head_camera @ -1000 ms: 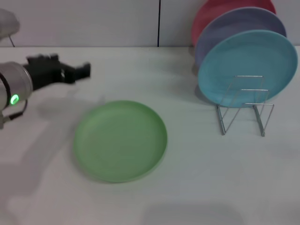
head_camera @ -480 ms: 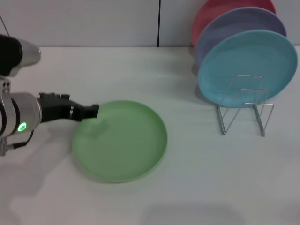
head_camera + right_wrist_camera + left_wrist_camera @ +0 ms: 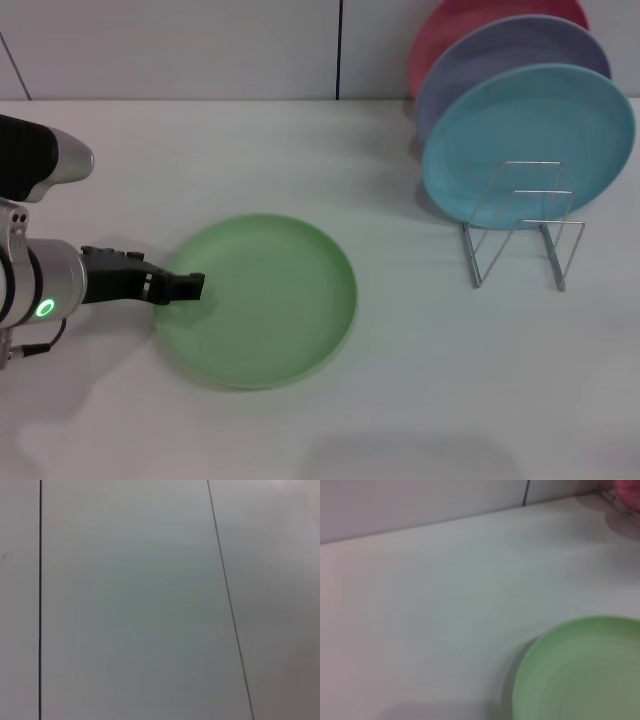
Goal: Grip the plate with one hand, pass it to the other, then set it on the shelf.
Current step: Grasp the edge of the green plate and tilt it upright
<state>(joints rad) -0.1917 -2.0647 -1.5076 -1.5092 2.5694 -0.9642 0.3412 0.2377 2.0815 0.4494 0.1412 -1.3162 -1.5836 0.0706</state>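
On the white tabletop (image 3: 400, 400) the light green plate (image 3: 262, 300) lies flat, well left of the wire shelf (image 3: 522, 225) — blue plate (image 3: 525, 140) leaning there. Left gripper (image 3: 185, 287) overlaps the plate's left rim; finger spread cannot be determined. Right gripper not visible.

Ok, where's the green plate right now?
In the head view the green plate lies flat on the table, left of the wire rack, with the left gripper at its left rim.
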